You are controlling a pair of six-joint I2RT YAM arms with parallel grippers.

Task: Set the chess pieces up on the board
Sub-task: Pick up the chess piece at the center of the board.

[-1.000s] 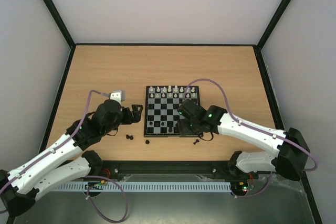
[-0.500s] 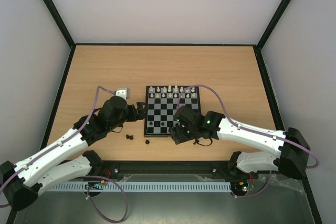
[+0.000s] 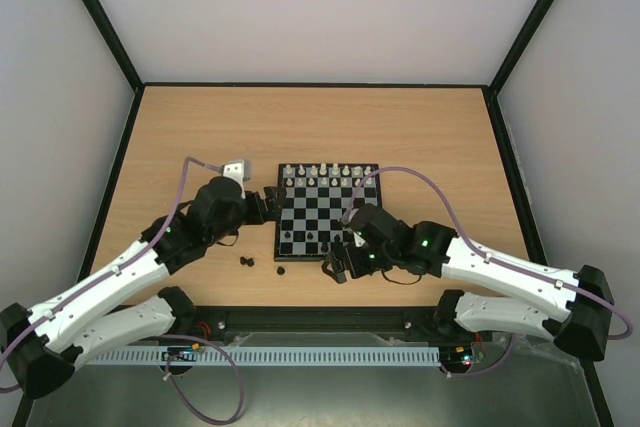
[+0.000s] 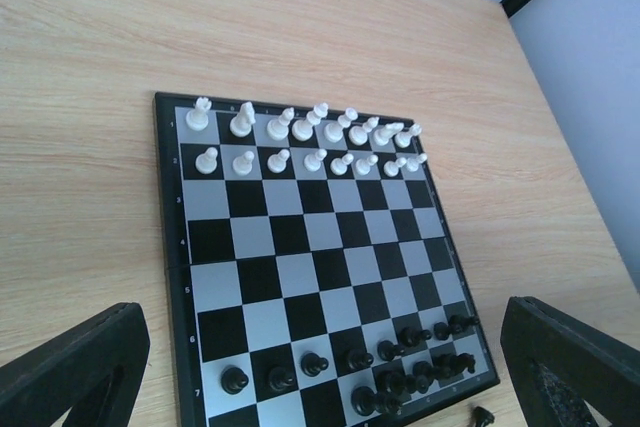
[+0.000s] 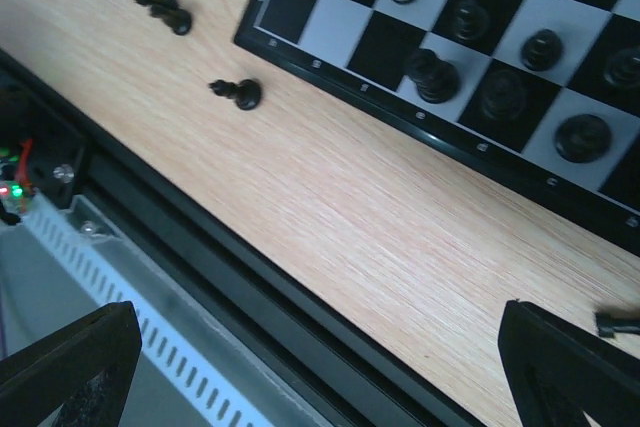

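— Though spread wide and empty at the left edge of the board (image 3: 325,209), aimed only across the squares: the left fingers (image 4: 70,372).
— And the loose black pieces (image 3: 248,261)?
— On the worktop (image 3: 420,137), off the board's near-left corner, toward the worktop's near edge. Rightmost piece (image 5: 240,93) on its side, long axis roughly along the board's near edge.
— Nearer which arm?
— Likely the right. Right fingers (image 5: 565,367) wide too, holding nothing, near that piece on its right; another black piece (image 5: 612,323) just beside them, off the near-right corner. Calls for a short reach leftward.
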